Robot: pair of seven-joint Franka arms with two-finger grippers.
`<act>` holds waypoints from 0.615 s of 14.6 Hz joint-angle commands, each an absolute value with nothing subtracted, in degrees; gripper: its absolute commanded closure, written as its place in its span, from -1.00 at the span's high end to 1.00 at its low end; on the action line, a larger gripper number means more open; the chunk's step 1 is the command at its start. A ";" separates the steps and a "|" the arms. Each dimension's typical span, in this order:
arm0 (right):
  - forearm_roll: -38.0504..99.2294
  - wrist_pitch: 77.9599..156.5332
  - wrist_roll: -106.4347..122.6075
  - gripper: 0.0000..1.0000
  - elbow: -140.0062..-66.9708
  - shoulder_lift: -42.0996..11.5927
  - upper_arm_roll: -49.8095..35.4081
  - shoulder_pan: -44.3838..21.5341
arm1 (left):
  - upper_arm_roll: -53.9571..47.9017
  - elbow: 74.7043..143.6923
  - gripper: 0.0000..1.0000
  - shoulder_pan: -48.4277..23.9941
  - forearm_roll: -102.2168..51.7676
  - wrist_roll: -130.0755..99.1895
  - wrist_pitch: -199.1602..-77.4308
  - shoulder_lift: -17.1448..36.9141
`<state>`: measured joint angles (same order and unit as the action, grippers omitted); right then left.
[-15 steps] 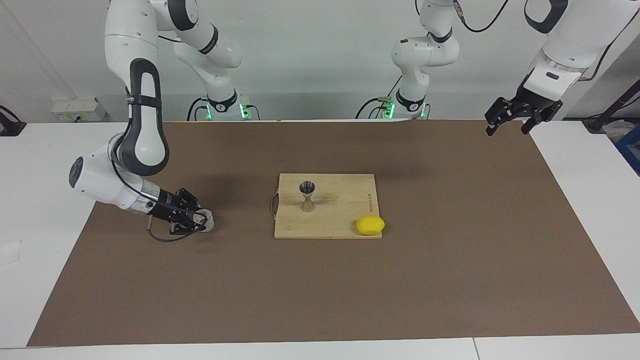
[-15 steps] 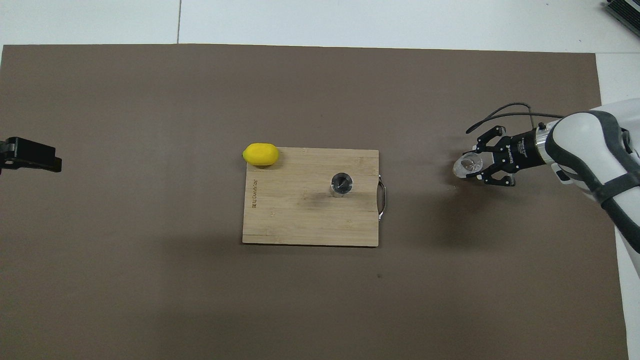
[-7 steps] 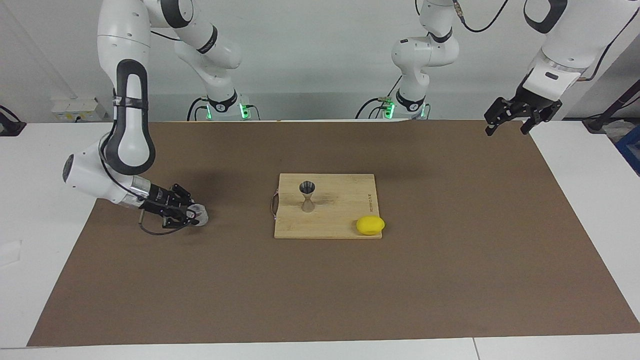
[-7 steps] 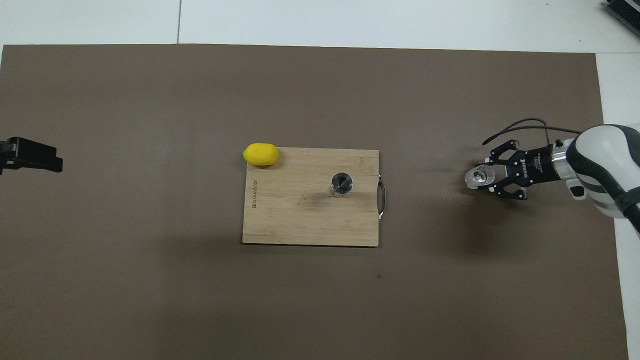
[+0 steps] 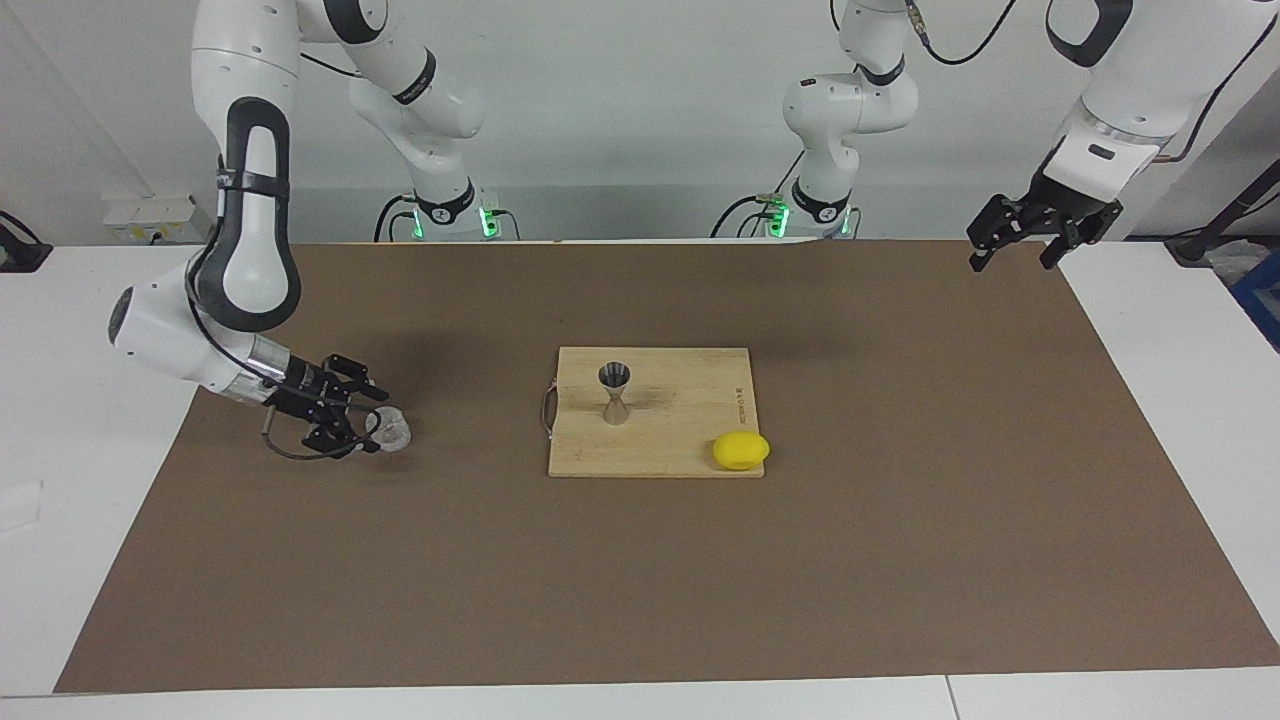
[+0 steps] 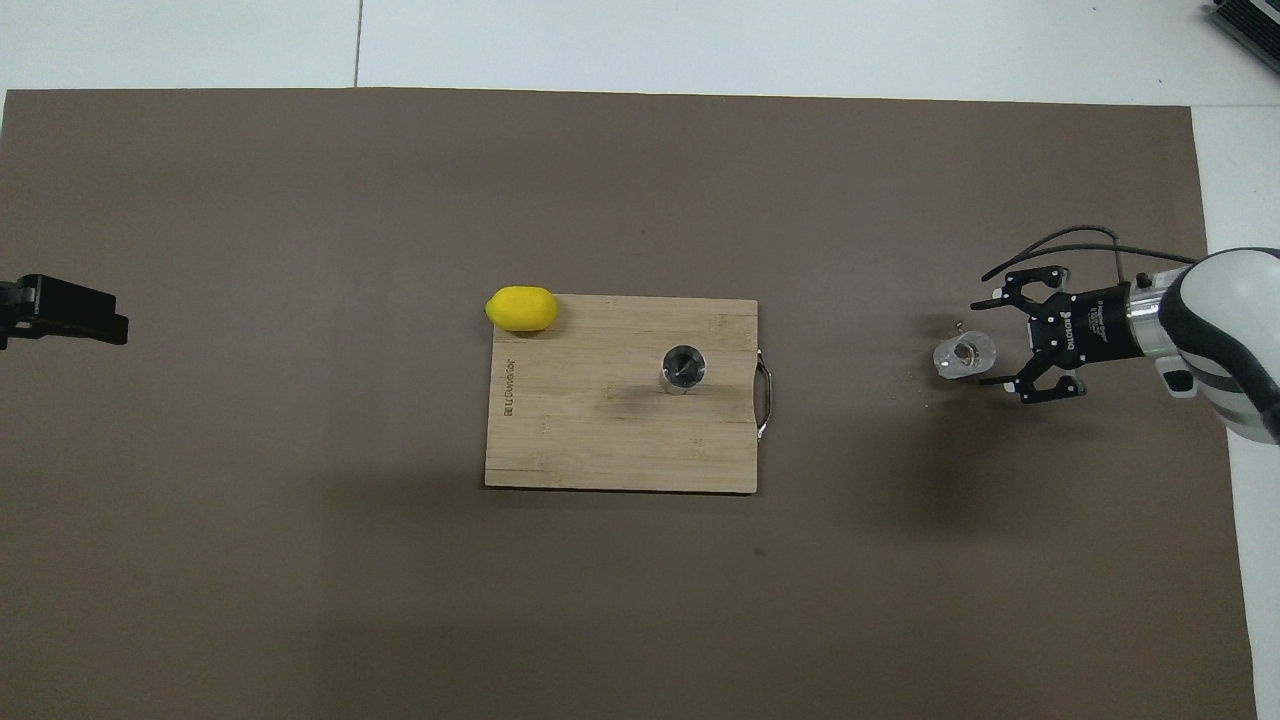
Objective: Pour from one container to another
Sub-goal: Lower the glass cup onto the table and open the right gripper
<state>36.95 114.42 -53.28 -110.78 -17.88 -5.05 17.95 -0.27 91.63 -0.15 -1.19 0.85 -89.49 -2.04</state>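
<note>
The clear glass tumbler [image 5: 390, 432] [image 6: 965, 356] stands on the brown mat toward the right arm's end of the table. My right gripper [image 5: 371, 422] [image 6: 996, 343] is low beside it and open, its fingertips spread on either side of the glass's edge without gripping it. The grey steel jigger [image 5: 614, 392] [image 6: 684, 368] stands upright on the wooden board [image 5: 690, 410] [image 6: 600, 440] at mid-table. My left gripper [image 5: 1010, 258] [image 6: 62, 310] waits, open and empty, raised over the mat's edge at the left arm's end.
A yellow lemon [image 5: 741, 450] [image 6: 521, 308] rests at the board's corner, farther from the robots than the jigger. The board has a metal handle [image 6: 765, 398] on the side facing the tumbler. The brown mat [image 5: 900, 560] covers most of the table.
My right gripper carried the tumbler a little toward the right arm's end, set it on the mat and opened. The left arm has not moved.
</note>
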 commanded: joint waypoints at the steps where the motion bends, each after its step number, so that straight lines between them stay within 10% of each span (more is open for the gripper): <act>1: 37.97 114.61 -53.61 0.94 -112.85 -13.89 -5.54 18.11 | -0.26 93.60 1.00 -0.44 -0.26 0.18 -90.79 -3.60; 9: 26.83 114.87 -58.52 0.97 -111.01 -7.65 -5.54 12.58 | -0.26 93.69 1.00 -0.26 -0.26 0.26 -90.88 -3.60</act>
